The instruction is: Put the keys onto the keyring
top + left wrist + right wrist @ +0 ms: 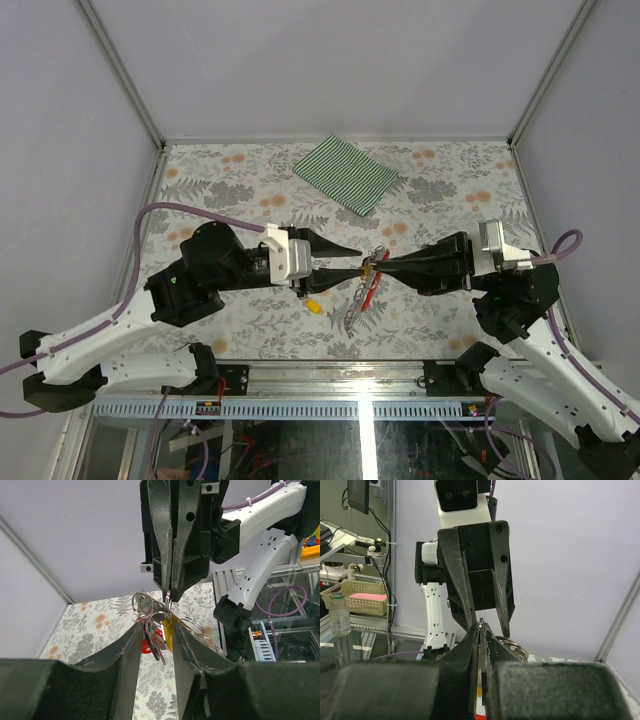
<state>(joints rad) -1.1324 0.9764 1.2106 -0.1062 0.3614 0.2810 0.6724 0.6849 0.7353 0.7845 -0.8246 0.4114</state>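
two tools meet at the keyring, centre of the frame
the right tool (pixel 384 265) is pinched closed on the keyring (pixel 375 290) by its silver ring (pixel 135 601), the red strap hanging toward the table (pixel 220 180). the left tool (pixel 354 260) stands narrowly apart, its fingers either side of a yellow key (pixel 168 627) (contact unclear). another yellow key (pixel 313 306) lies on the table, lower left of the meeting point; a green striped cloth (pixel 348 173) sits at upper centre.
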